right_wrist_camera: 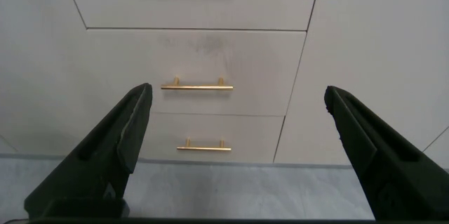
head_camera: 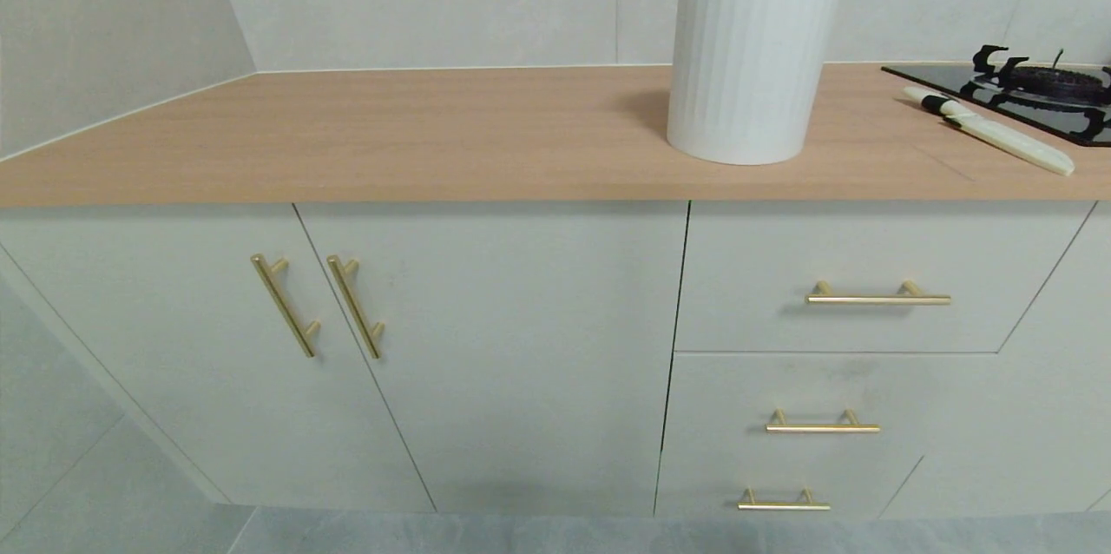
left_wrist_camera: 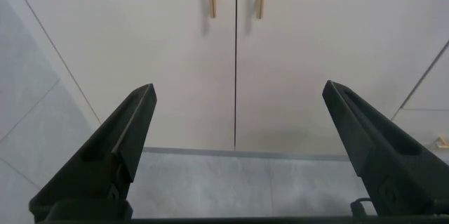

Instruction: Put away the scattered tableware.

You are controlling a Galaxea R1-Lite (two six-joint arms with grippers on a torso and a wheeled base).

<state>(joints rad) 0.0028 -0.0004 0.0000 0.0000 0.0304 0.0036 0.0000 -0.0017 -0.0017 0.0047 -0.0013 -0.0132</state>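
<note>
A pale knife (head_camera: 989, 130) with a black band on its handle lies on the wooden countertop (head_camera: 451, 133) at the far right, beside the stove. A tall white ribbed container (head_camera: 751, 42) stands on the counter right of centre. My left gripper (left_wrist_camera: 237, 97) is open and held low, facing the two cabinet doors (left_wrist_camera: 235, 55) with gold handles. My right gripper (right_wrist_camera: 237, 101) is open too, low in front of the lower drawers (right_wrist_camera: 196, 87). Nothing is between either pair of fingers.
A black gas stove (head_camera: 1033, 89) sits at the counter's far right. Below are double doors with gold handles (head_camera: 317, 306) on the left and three drawers (head_camera: 877, 298) on the right. Tiled walls enclose the back and left; grey floor lies below.
</note>
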